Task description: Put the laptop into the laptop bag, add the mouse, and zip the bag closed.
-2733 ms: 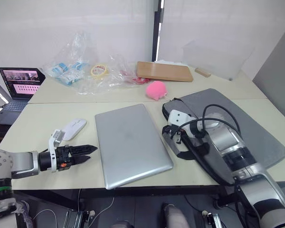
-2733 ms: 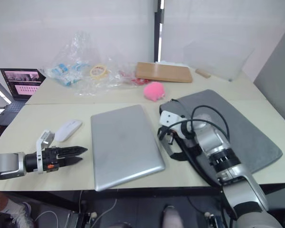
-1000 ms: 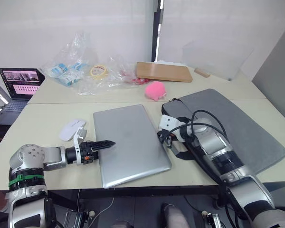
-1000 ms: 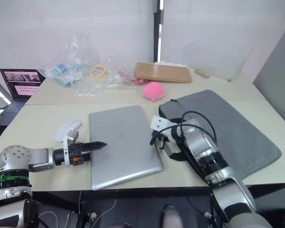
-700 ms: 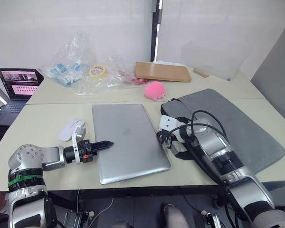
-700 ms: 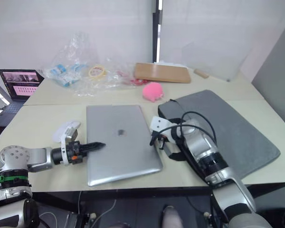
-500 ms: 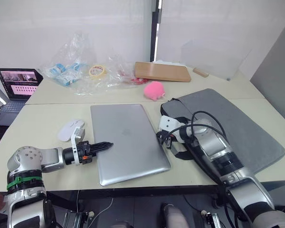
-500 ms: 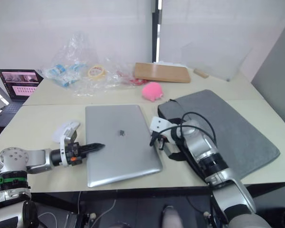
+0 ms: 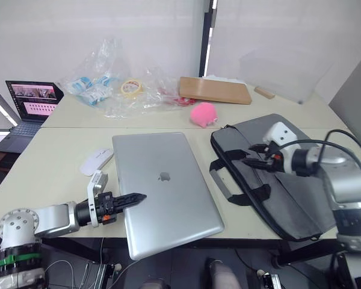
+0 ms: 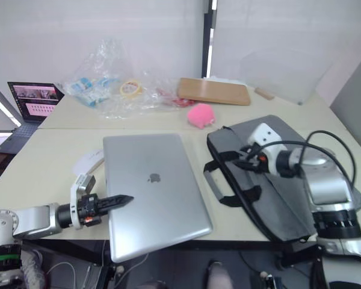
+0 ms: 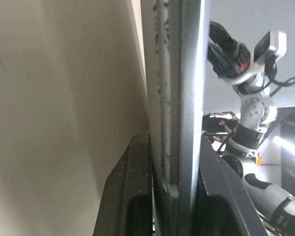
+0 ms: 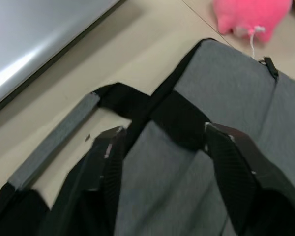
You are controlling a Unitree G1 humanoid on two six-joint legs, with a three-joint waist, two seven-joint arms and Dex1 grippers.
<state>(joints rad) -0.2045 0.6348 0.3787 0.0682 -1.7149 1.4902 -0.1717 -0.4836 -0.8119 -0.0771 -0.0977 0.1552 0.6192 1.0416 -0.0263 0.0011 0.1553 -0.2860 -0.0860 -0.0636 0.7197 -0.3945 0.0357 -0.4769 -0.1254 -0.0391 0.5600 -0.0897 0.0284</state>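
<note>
Two beige tables [image 9: 54, 174] butted together, white wall behind. Nearest the robot: left gripper [image 9: 134, 197] sat at the laptop's left edge, near the front corner. Left wrist view showed its fingers [image 11: 130, 196] clamping the silver edge between them, so it was pinching the laptop [image 9: 165, 186]. Laptop was closed and tilted, left side held up off the table, logo up, front corner overhanging the table edge. Mouse [image 9: 96, 161] sat just left of the laptop, near its back half, apart from it.

Right side: laptop bag [image 9: 289, 180] lay flat beside the laptop, handles [image 9: 228, 180] flopped toward it, a gap of bare table between the two. Right gripper [image 9: 256, 155] hovered over the bag's near-left part by the upper handle. Right wrist view showed its fingers [image 12: 105, 162] spread wide over the black handle strap, gripping nothing.

Further back: pink plush lump [image 9: 203, 113] just beyond the bag's corner. Behind that a wooden board [image 9: 215, 90], a tape roll [image 9: 130, 87] and crumpled clear plastic bags [image 9: 108, 84]. Far left corner: small dark laptop [image 9: 27, 105], lid open, screen lit.
</note>
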